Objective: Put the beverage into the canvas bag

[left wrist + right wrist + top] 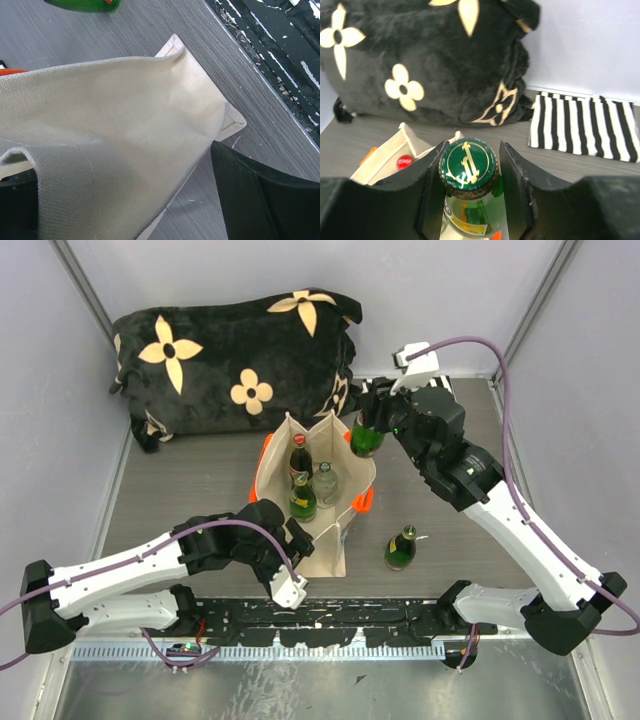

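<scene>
Three bottles (302, 498) stand inside the bag (320, 542) on the table (190, 495). Right hand (468, 162) is clamped on the neck of a green bottle (366, 438) at the bag's far right rim. Left hand (298, 536) meets the near wall; its gripper is wide open.

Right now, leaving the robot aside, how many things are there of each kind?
Bottles: 5 (3 bagged, 1 held, 1 standing outside)
Canvas bag: 1
Flowered cushion: 1
Striped cloth: 1
Total: 8
</scene>
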`<state>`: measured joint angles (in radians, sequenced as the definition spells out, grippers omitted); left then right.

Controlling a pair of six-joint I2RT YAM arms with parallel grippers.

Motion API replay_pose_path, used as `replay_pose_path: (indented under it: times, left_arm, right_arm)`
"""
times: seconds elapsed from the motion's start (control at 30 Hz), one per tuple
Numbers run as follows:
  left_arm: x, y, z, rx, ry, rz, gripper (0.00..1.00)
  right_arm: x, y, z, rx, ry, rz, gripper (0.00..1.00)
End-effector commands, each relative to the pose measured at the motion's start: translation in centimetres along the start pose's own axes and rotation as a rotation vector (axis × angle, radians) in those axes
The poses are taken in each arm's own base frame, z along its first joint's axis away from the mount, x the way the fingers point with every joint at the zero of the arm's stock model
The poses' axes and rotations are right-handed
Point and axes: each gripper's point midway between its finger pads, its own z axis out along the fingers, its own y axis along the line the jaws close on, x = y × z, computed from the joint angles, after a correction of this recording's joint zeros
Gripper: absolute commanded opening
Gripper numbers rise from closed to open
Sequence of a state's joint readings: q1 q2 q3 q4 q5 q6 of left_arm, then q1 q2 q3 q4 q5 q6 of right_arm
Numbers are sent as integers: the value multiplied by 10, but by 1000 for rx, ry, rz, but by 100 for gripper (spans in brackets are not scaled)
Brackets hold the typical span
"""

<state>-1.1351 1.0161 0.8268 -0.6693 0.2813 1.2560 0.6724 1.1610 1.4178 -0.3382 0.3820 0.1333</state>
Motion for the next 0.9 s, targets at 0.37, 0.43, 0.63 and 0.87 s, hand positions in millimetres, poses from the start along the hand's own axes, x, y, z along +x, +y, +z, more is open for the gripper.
replay_pose_path:
  times: [0.37, 0.43, 0.63, 0.87]
  left_arm:
    - [5, -8, 0, 52, 34, -16, 94]
    - [5, -8, -1, 51, 34, -16, 94]
    - [6, -8, -2, 51, 39, -15, 95]
    - [7, -11, -2, 55, 40, -18, 94]
  right_arm:
    - [5, 74, -4, -221, -50, 99, 1]
    - [20, 79, 1, -235, -23, 103, 1]
    - [61, 94, 13, -278, 54, 119, 1]
    - [98, 107, 18, -302, 126, 130, 1]
